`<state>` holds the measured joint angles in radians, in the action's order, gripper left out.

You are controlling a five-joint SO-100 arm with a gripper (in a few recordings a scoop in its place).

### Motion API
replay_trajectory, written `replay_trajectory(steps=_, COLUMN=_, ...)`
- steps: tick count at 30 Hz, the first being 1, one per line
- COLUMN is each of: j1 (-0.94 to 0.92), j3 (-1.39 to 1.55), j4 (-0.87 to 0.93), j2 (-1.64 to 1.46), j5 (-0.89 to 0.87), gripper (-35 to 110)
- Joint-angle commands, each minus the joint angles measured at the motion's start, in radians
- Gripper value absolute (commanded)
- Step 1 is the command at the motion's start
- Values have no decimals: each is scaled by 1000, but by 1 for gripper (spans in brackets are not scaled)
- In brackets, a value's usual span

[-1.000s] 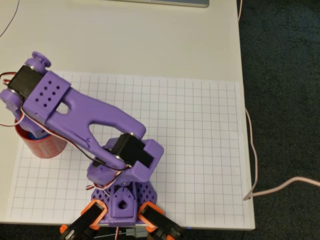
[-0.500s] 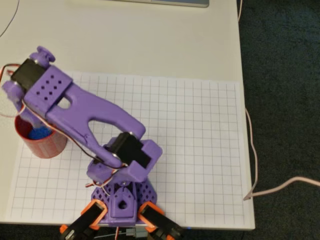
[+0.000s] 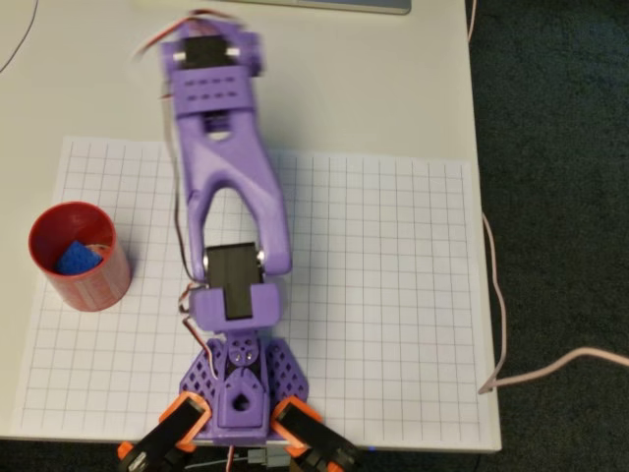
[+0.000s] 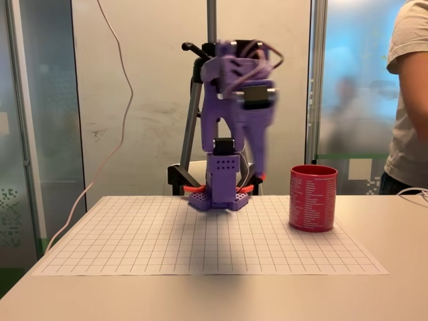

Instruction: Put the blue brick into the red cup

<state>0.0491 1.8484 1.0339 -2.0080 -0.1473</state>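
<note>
small bright blue plastic brick (image 3: 76,259): lies tilted on the floor inside the cup | red round plastic cup with ribbed lower wall (image 3: 90,285): upright, open mouth up, on the grid sheet's left side in the overhead view, right in the fixed view (image 4: 313,198)

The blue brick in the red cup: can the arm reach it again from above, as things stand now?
Probably yes. The blue brick lies inside the red cup, whose mouth is open upward with nothing over it. The arm is raised, clear of the cup. Only the cup's wall could hinder the fingers.
</note>
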Motion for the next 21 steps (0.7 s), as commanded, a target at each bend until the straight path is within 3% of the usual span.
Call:
replay_trajectory(steps=1, j1=-186, j3=-15, j4=-44, j2=-133, j5=0, gripper=0)
replay_trajectory(steps=7, j1=-281, j3=67, j4=-44, j2=-457, j5=11, gripper=0)
replay_trajectory(steps=21, j1=-117, j3=250, j4=183, j2=-1229, j5=44, gripper=0)
